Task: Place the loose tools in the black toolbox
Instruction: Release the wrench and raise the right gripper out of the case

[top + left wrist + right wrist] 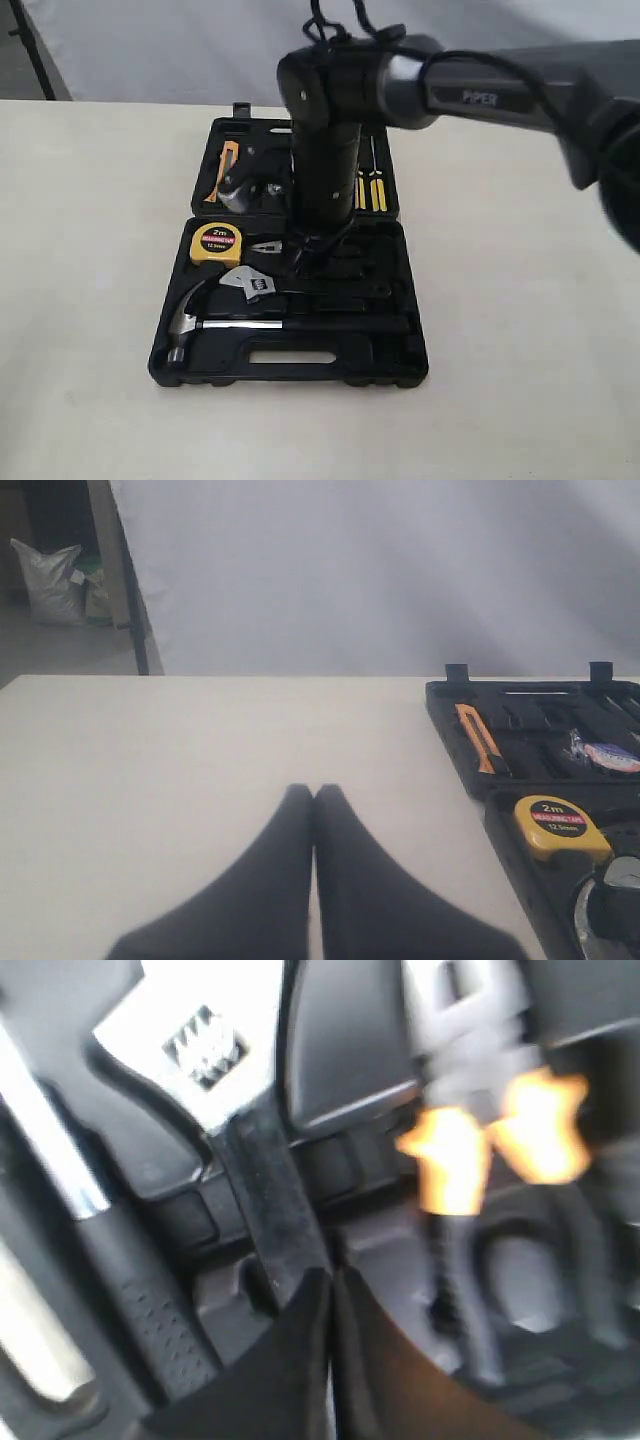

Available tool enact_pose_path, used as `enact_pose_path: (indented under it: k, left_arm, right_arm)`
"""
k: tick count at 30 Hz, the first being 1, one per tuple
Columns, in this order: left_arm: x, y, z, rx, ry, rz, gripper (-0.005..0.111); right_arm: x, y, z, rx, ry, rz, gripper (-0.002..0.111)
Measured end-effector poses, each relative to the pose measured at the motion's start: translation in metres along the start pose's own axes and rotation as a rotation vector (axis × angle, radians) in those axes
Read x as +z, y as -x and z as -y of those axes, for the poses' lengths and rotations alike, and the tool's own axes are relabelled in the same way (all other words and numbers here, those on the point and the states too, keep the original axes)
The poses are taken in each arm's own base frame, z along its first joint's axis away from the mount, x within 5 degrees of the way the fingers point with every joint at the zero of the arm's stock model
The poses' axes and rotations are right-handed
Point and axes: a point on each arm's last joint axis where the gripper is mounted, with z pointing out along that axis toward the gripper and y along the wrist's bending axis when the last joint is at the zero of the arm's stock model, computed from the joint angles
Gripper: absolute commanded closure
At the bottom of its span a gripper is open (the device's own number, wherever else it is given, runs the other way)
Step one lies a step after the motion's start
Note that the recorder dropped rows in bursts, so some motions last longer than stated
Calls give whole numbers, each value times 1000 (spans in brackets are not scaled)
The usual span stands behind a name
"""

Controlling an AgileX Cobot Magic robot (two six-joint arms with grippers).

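Silver-headed, black-handled adjustable wrench (258,284): lies in large black moulded-plastic toolbox (395,362), handle-slot half, beside chrome-shafted claw hammer (250,325). Judged rigid, head-heavy, slick; grasp mid-handle. Right gripper (331,1285): closed tight, empty, tips by handle.

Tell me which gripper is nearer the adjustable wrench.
Right. The right gripper is low inside the black toolbox, fingertips right beside the black handle of the adjustable wrench. The left gripper is over bare table, outside the toolbox, well away from the wrench.

Robot lab bench: bare cream table (150,780), plain white backdrop (400,570)
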Motion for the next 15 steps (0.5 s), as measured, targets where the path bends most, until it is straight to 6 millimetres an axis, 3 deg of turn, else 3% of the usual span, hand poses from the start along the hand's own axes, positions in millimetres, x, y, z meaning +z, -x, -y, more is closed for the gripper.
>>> enact_pose_path:
  k: [5, 8, 11, 15]
  left_arm:
    - [0, 0, 0, 0, 0, 0, 105]
    - [0, 0, 0, 0, 0, 0, 105]
    - [0, 0, 0, 0, 0, 0, 105]
    - [0, 0, 0, 0, 0, 0, 105]
  right_arm:
    - [-84, -6, -2, 73, -105, 201, 108]
    - [-120, -15, -6, 139, -143, 276, 108]
    - [-145, -29, -11, 199, -177, 331, 108]
    - [-158, -59, -23, 269, -232, 372, 108]
